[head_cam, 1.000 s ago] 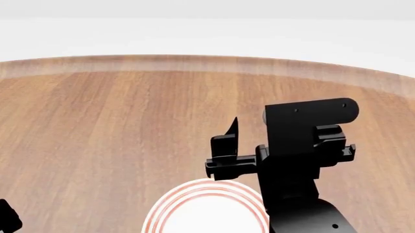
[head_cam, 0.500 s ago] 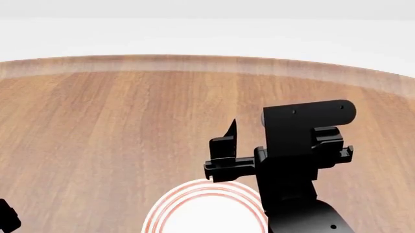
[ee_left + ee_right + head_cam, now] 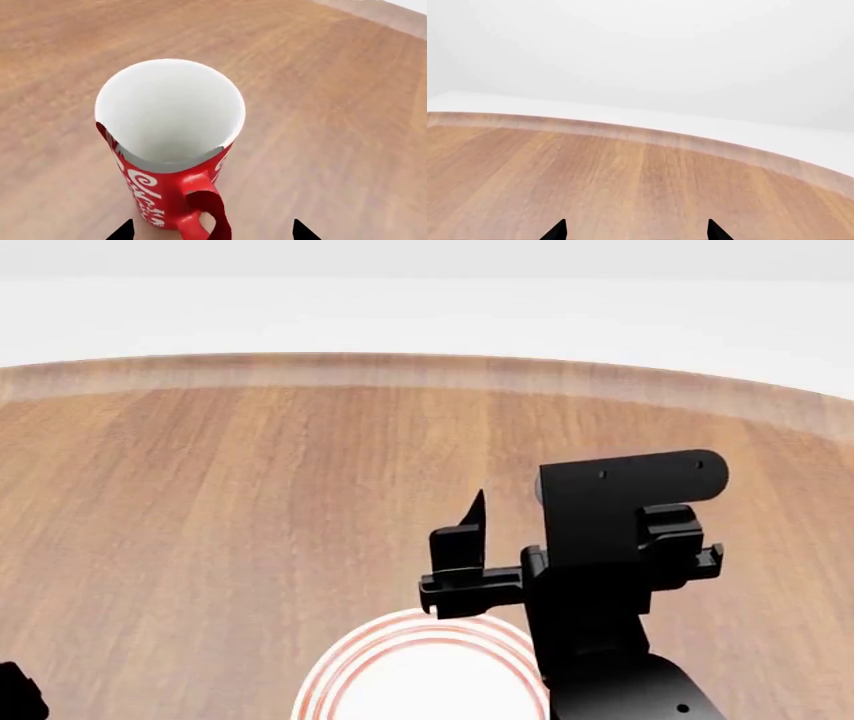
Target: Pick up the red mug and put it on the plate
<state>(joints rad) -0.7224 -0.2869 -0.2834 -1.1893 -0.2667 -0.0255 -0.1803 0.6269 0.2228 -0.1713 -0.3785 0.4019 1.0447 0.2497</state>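
Note:
The red mug (image 3: pixel 167 150), with white lettering and a white inside, stands upright on the wooden table in the left wrist view, its handle turned toward the camera. My left gripper (image 3: pixel 213 232) is open, with its two black fingertips (image 3: pixel 123 232) either side of the mug's handle and lower body, not closed on it. The mug is out of the head view. The plate (image 3: pixel 400 670), white with red rings, lies at the bottom of the head view, partly hidden by my right arm. My right gripper (image 3: pixel 461 550) hovers above the plate's far edge, open and empty.
The round wooden table (image 3: pixel 267 490) stretches away to its curved far edge (image 3: pixel 427 365); the right wrist view shows the same edge (image 3: pixel 647 135) and white background. A bit of my left arm (image 3: pixel 14 695) shows at the head view's bottom left.
My right gripper has drifted slightly left and down over the plate. The left arm's visible bit has sunk lower at the bottom left corner.

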